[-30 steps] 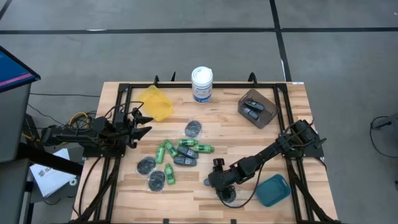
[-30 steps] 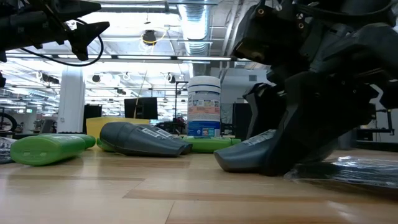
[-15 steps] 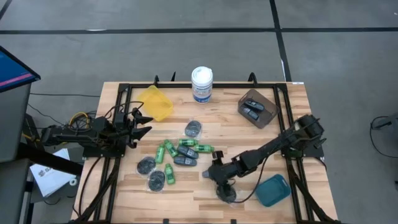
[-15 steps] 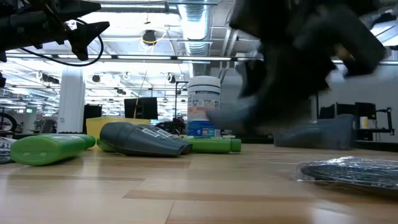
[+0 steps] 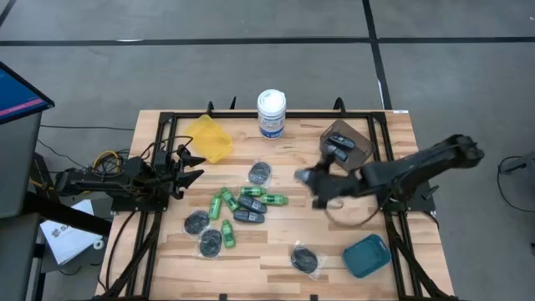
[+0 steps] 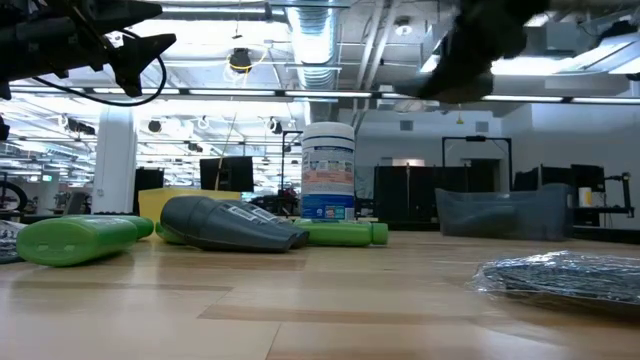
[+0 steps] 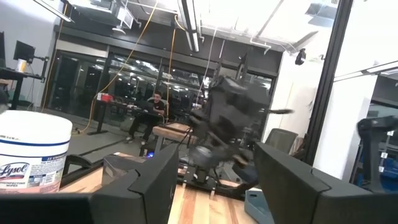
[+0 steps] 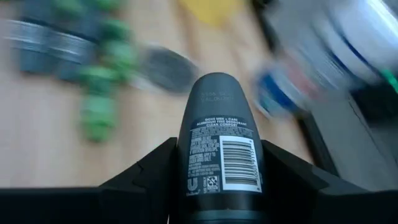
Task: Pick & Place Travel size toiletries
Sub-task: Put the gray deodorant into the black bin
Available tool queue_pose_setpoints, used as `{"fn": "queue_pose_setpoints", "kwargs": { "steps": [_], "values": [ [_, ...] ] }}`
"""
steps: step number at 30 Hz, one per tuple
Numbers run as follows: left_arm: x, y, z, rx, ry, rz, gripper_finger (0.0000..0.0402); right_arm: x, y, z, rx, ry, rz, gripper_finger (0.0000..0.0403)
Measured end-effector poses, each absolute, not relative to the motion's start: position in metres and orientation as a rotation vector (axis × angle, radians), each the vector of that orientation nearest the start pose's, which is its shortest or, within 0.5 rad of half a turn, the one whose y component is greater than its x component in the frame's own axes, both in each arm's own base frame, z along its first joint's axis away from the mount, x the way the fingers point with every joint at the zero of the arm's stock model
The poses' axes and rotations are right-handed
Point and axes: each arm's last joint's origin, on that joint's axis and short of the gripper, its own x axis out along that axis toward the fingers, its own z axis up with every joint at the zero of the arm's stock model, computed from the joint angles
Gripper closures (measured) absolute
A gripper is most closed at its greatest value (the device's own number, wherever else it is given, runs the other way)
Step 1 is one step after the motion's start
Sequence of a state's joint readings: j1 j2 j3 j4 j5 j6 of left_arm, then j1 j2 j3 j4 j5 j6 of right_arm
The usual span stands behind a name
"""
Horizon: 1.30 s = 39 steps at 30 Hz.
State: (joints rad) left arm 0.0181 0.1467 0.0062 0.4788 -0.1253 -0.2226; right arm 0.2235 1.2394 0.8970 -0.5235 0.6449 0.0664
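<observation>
Over the table's right middle my right gripper (image 5: pixel 311 181) hangs in the air, shut on a dark blue-grey mini bottle (image 8: pixel 221 140). More toiletries lie on the wood. Green and dark bottles (image 5: pixel 242 205) form a cluster at the centre. Flat dark discs lie at the centre (image 5: pixel 260 173), the front left (image 5: pixel 197 222) and the front (image 5: pixel 305 259). My left gripper (image 5: pixel 191 163) waits open above the table's left side, holding nothing. My right gripper pinches the dark bottle's two narrow sides (image 8: pixel 186 171) between its two fingers (image 8: pixel 146 174). The bottle lies along the fingers, its rounded end pointing away from the wrist and its barcode label facing the wrist camera. The fingers slant downward, and the bottle is clear of the table.
A brown bin (image 5: pixel 361 156) at the far right holds two dark bottles. A yellow bin (image 5: pixel 209 138) is at the far left, a teal bin (image 5: pixel 366 256) at the front right. A white tub (image 5: pixel 271 113) stands at the far edge. Black frame rails line both table sides.
My right gripper has risen from the front of the table beside the wrapped disc. It has swung toward the far edge and the brown bin, tipping less steeply down. The dark bottle went with it, lifted clear of the wood. The disc stayed where it was.
</observation>
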Motion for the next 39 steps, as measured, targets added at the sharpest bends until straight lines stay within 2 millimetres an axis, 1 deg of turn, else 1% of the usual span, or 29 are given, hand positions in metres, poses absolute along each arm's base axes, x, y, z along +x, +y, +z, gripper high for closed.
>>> {"fn": "queue_pose_setpoints", "kwargs": {
  "steps": [3, 6, 8, 11, 14, 20, 25, 30, 39],
  "values": [
    [0.101, 0.005, 0.199, -0.238, -0.353, 0.103, 0.0198, 0.213, 0.01, 0.251, -0.213, 0.765, -0.599, 0.0209],
    [0.101, 0.005, 0.199, -0.238, -0.354, 0.104, 0.0198, 0.188, -0.011, 0.236, -0.108, 0.775, -0.746, 0.021],
    [0.101, 0.005, 0.199, -0.238, -0.354, 0.104, 0.0198, 0.173, -0.021, 0.224, -0.057, 0.794, -0.825, 0.0211],
    [0.101, 0.005, 0.199, -0.238, -0.354, 0.104, 0.0198, 0.158, -0.033, 0.21, 0.006, 0.805, -0.922, 0.021],
    [0.101, 0.005, 0.199, -0.238, -0.354, 0.104, 0.0198, 0.149, -0.043, 0.202, 0.049, 0.833, -1.004, 0.0207],
    [0.101, 0.005, 0.199, -0.238, -0.354, 0.104, 0.0198, 0.144, -0.059, 0.197, 0.143, 0.841, -1.131, 0.0211],
    [0.101, 0.005, 0.199, -0.238, -0.354, 0.104, 0.0198, 0.143, -0.067, 0.188, 0.227, 0.881, -1.224, 0.0204],
    [0.101, 0.005, 0.199, -0.237, -0.354, 0.104, 0.0198, 0.145, -0.071, 0.177, 0.328, 0.913, -1.281, 0.0208],
    [0.101, 0.005, 0.199, -0.237, -0.354, 0.103, 0.0198, 0.153, -0.079, 0.173, 0.326, 1.016, -1.317, 0.0192]
  ]
}}
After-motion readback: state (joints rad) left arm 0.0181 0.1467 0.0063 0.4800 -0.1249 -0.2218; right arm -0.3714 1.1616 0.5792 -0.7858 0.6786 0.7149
